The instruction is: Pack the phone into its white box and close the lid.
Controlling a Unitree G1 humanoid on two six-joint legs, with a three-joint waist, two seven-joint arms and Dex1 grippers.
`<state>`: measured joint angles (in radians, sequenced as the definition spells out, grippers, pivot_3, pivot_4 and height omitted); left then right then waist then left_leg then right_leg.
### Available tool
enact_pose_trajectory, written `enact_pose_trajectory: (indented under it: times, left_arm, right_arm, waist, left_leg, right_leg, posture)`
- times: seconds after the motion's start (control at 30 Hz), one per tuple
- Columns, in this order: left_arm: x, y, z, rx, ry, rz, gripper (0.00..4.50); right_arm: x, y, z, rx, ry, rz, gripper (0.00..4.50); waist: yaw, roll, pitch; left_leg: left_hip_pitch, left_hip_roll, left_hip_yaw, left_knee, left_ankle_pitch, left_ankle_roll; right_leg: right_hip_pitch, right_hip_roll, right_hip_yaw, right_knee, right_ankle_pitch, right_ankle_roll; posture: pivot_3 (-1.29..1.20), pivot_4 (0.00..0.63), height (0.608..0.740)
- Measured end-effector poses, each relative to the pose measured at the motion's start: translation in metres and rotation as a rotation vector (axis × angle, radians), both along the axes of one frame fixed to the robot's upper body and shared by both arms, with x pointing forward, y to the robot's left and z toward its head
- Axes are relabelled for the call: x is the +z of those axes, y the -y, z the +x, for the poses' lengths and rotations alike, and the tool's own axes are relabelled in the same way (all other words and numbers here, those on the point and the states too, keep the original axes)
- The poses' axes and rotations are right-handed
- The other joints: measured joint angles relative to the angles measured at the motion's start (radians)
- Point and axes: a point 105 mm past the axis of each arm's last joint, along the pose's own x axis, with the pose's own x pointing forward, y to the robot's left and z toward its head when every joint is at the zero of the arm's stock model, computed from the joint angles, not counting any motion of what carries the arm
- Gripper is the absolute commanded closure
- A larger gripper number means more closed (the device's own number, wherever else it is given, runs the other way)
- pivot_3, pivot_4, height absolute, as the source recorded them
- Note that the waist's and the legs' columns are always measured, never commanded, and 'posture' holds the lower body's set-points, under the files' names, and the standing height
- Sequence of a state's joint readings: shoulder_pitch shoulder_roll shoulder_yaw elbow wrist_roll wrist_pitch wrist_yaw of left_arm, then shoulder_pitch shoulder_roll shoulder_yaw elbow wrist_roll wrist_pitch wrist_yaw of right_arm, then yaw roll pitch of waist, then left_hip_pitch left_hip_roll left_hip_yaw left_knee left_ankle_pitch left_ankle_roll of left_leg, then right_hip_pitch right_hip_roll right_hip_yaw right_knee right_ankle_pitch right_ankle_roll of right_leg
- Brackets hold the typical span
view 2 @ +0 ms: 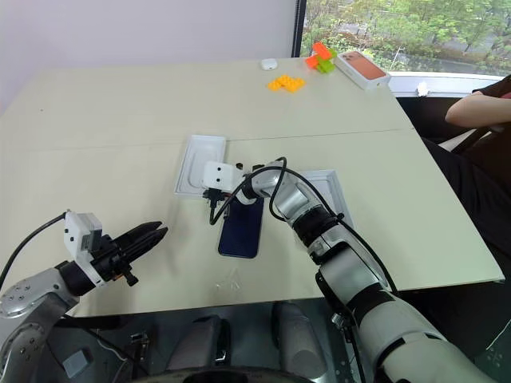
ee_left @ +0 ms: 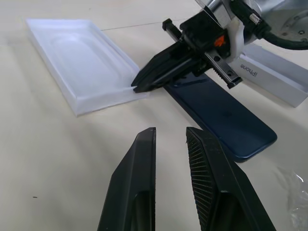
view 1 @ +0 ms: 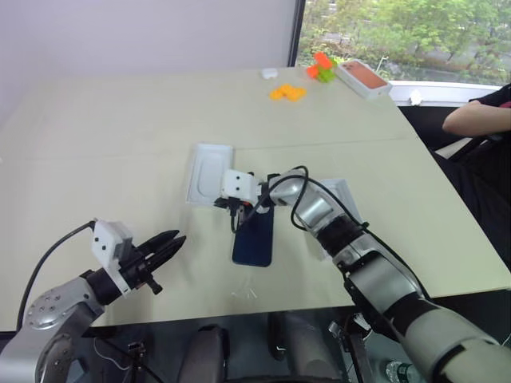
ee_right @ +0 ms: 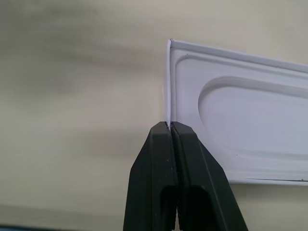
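— When you looked down from the head, where was the phone (view 1: 254, 238)?
— Flat on the surface (view 1: 120, 144), not boxed, just beside the insert (view 1: 209, 171). The right claw (view 1: 230, 206) was at the insert's near corner. The left claw (view 1: 177, 239) hovered well apart from both, holding nothing.

— And the left wrist view?
— Its own fingers (ee_left: 139, 173) stood slightly parted and empty. Beyond the phone lay a white packaging piece (ee_left: 279, 79), lettered on its side. Tray or lid, I couldn't tell.

— The right wrist view?
— Fingers pressed together, and the insert's thin rim looked nipped between the tips.

— So which step?
— Handling the insert, I'd say. The packing proper hadn't begun. The next move called for a firm hold on that thin edge, and care not to nudge the phone lying right alongside.
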<state>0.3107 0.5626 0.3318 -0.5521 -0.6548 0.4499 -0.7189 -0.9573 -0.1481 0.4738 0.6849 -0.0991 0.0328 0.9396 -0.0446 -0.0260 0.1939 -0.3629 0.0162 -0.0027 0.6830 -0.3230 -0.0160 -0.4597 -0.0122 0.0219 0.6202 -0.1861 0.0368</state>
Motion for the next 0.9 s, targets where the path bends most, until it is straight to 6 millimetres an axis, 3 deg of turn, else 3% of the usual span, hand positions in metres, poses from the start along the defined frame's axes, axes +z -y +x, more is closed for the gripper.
enact_pose_trajectory:
  times: [0.13,0.23,0.33,0.53,0.7,0.9]
  left_arm:
    - [-0.002,-0.001,-0.001,0.006,-0.006,-0.001,3.42]
    - [-0.002,-0.001,-0.001,0.011,-0.006,-0.002,3.42]
    - [-0.002,-0.001,0.0,0.017,-0.005,-0.002,3.42]
    - [-0.003,-0.001,0.0,0.031,-0.008,-0.008,3.42]
    - [-0.006,0.003,0.0,0.031,-0.018,-0.016,3.42]
    - [-0.004,0.008,0.004,0.02,-0.008,-0.023,3.42]
  right_arm:
    - [0.007,0.006,0.003,-0.009,0.015,0.012,1.53]
    - [0.023,0.015,0.001,-0.004,0.067,0.042,1.53]
    - [0.037,0.036,-0.003,-0.043,0.072,0.063,1.53]
    - [0.033,0.085,0.001,-0.237,0.006,0.03,4.43]
    - [0.021,0.111,0.008,-0.373,0.04,-0.037,4.48]
    - [-0.005,0.105,0.02,-0.423,0.053,-0.089,4.48]
  waist:
    - [0.0,0.0,0.0]
    - [0.002,0.0,0.0]
    - [0.003,0.0,0.0]
    - [0.001,0.0,0.0]
    - [-0.001,0.0,0.0]
    - [-0.001,0.0,0.0]
  left_leg:
    - [0.0,0.0,-0.001,0.0,0.0,0.0]
    - [0.0,0.0,-0.001,0.0,0.0,0.0]
    - [0.0,0.0,-0.001,0.0,0.0,0.0]
    - [0.001,-0.001,0.0,0.0,0.0,0.0]
    - [0.003,-0.001,0.001,0.0,0.0,0.0]
    - [0.005,-0.001,0.001,0.0,0.0,0.0]
  right_leg:
    - [0.0,0.001,0.0,0.0,0.0,0.0]
    - [0.0,0.001,0.0,0.0,0.0,0.0]
    - [0.0,0.0,0.0,0.0,0.0,0.001]
    - [0.0,0.002,0.0,0.0,0.0,0.0]
    - [0.001,0.003,0.001,0.001,-0.001,-0.002]
    - [0.003,0.004,0.001,0.001,-0.002,-0.002]
  posture:
    - [0.0,0.15,0.74]
    - [0.0,0.15,0.74]
    - [0.0,0.15,0.74]
    - [0.0,0.15,0.74]
    - [0.0,0.15,0.74]
    - [0.0,0.15,0.74]
